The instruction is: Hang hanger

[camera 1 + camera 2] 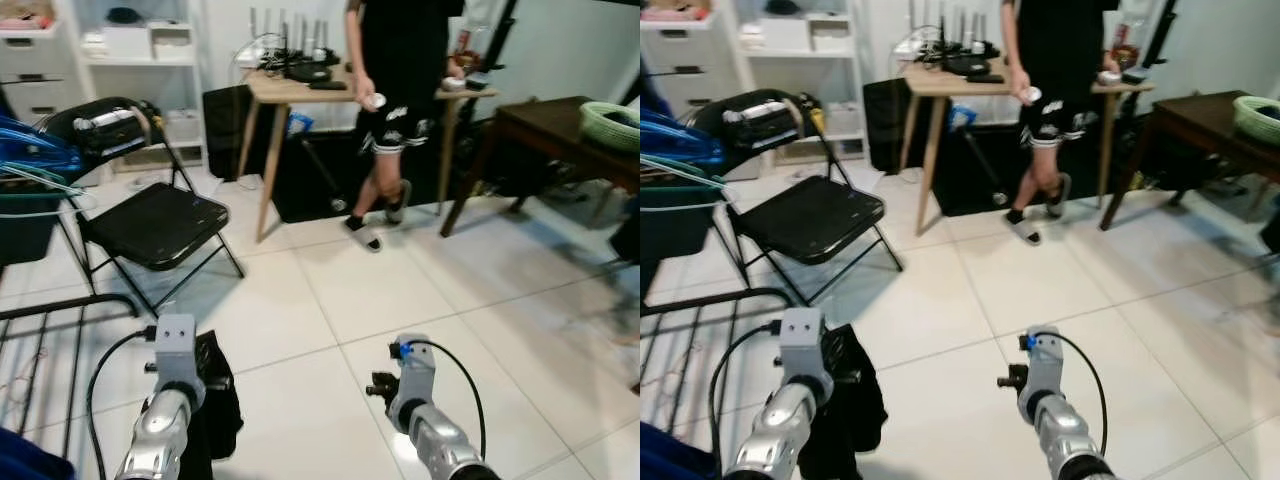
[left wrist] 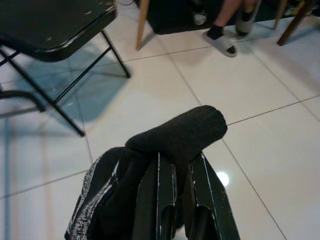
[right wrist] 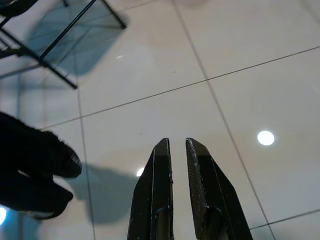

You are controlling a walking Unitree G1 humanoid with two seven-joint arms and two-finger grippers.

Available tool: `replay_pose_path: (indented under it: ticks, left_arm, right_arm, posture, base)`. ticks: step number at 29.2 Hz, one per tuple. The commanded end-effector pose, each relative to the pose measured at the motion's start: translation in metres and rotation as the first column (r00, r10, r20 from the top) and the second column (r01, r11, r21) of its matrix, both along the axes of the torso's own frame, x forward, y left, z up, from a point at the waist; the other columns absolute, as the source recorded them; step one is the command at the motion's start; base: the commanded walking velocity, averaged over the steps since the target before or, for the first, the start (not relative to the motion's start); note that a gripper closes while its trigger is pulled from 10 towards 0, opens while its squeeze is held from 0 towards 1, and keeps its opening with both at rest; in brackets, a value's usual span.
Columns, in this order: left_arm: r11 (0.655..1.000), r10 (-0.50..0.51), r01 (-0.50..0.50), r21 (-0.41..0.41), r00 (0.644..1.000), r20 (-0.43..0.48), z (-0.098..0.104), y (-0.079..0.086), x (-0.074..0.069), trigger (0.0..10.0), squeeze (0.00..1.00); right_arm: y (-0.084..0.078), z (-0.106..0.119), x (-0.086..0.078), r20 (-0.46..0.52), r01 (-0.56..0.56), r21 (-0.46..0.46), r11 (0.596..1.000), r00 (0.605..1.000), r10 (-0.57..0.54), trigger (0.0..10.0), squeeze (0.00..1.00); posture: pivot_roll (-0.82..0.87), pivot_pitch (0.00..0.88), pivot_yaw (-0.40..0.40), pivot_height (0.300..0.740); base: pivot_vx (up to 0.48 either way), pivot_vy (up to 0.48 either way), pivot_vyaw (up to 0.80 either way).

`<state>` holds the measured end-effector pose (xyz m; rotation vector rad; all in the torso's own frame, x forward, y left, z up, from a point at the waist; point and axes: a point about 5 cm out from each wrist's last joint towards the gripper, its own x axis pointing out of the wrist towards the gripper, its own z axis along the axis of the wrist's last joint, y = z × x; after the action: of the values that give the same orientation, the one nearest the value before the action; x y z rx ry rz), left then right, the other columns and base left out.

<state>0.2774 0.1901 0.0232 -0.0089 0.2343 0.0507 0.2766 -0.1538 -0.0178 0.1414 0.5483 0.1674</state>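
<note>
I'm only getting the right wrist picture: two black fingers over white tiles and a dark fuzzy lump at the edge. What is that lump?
Observer: It is a dark garment gripped in the left gripper, hanging beside that arm above the floor.
Operator: Is anyone else in the room?
Observer: Yes, a person in black clothes stands by a wooden table on the far side.
Operator: Any furniture nearer the robot?
Observer: A black folding chair stands ahead on the robot's left, with a dark bag against its backrest.
Operator: And my gripper, is it carrying something?
Observer: No, the right gripper holds nothing; its fingers are close together over bare tile.
</note>
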Motion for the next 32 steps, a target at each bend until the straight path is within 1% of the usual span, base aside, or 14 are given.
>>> replay_pose_path:
  ticks: [1,4,5,7,11,13,17,19,24,27,30,32]
  left_arm:
    - [1.0,-0.009,0.009,0.023,1.0,0.013,0.001,-0.001,-0.002,10.0,0.0]
    - [0.999,0.008,-0.008,0.039,1.0,0.0,-0.002,0.004,-0.006,10.0,0.0]
    - [0.998,0.024,-0.023,0.056,1.0,-0.013,-0.005,0.009,-0.009,10.0,0.0]
    - [0.996,0.068,-0.066,0.058,0.997,-0.025,-0.009,0.017,-0.015,10.0,0.0]
    - [0.996,0.08,-0.079,0.047,0.996,-0.024,-0.01,0.02,-0.017,10.0,0.0]
    - [0.997,0.07,-0.07,0.031,0.998,-0.005,-0.007,0.017,-0.016,10.0,0.0]
    - [0.997,0.066,-0.067,0.032,0.998,0.002,-0.005,0.015,-0.016,10.0,0.0]
    - [0.998,0.062,-0.062,0.017,0.998,0.017,-0.003,0.014,-0.013,10.0,0.0]
    - [0.997,0.077,-0.076,-0.015,0.996,0.033,0.001,0.015,-0.008,10.0,0.0]
    - [0.997,0.075,-0.074,-0.012,0.996,0.044,0.003,0.015,-0.006,10.0,0.0]
    - [0.998,0.064,-0.065,0.015,0.996,0.063,0.007,0.015,-0.006,10.0,0.0]
    - [0.997,0.07,-0.071,0.015,0.996,0.061,0.008,0.017,-0.007,10.0,0.0]
  right_arm:
    - [0.0,-0.002,-0.003,-0.006,-0.013,-0.008,1.0,1.0,0.013,10.0,0.0]
    - [0.0,-0.002,-0.002,-0.004,-0.02,-0.011,1.0,1.0,0.02,10.0,0.0]
    - [0.001,-0.001,-0.001,0.002,-0.019,-0.013,1.0,1.0,0.019,10.0,0.0]
    - [0.004,0.001,0.001,0.013,-0.017,-0.012,1.0,1.0,0.017,10.0,0.0]
    - [0.007,0.001,0.001,0.018,-0.02,-0.008,1.0,1.0,0.02,10.0,0.0]
    - [0.005,-0.003,-0.004,0.007,-0.012,-0.007,1.0,1.0,0.012,10.0,0.0]
    - [0.004,-0.004,-0.006,0.0,-0.005,-0.007,1.0,1.0,0.005,10.0,0.0]
    - [0.004,-0.007,-0.009,-0.007,0.002,-0.008,1.0,1.0,-0.002,10.0,0.0]
    - [0.003,-0.005,-0.008,0.015,0.018,0.006,1.0,1.0,-0.018,10.0,0.0]
    - [0.003,-0.005,-0.008,0.017,0.018,0.007,1.0,1.0,-0.018,10.0,0.0]
    - [0.002,-0.009,-0.012,-0.007,-0.003,-0.011,1.0,1.0,0.003,10.0,0.0]
    - [0.002,-0.009,-0.012,-0.014,-0.009,-0.013,1.0,1.0,0.009,10.0,0.0]
  posture:
    - [-0.02,0.0,-0.094,0.74]
    - [-0.01,0.004,-0.099,0.74]
    - [-0.01,0.006,-0.099,0.74]
    - [-0.03,0.01,-0.099,0.74]
    - [-0.03,0.008,-0.099,0.74]
    - [-0.01,0.017,-0.092,0.74]
    - [-0.01,0.018,-0.091,0.74]
    - [-0.03,0.008,-0.075,0.74]
    - [-0.02,0.004,-0.076,0.74]
    - [0.0,0.01,-0.086,0.74]
    - [0.03,0.017,-0.096,0.74]
    - [0.04,0.024,-0.099,0.74]
  base:
    - [0.0,0.0,-0.8]
    - [0.0,0.0,-0.8]
    - [0.0,0.0,-0.8]
    - [0.0,0.0,-0.8]
    - [0.0,0.0,-0.8]
    - [0.0,0.0,-0.8]
    - [0.0,0.0,-0.8]
    - [0.0,0.0,-0.8]
    - [0.0,0.0,-0.8]
    - [0.0,0.0,-0.8]
    - [0.0,0.0,-0.8]
    - [0.0,0.0,-0.8]
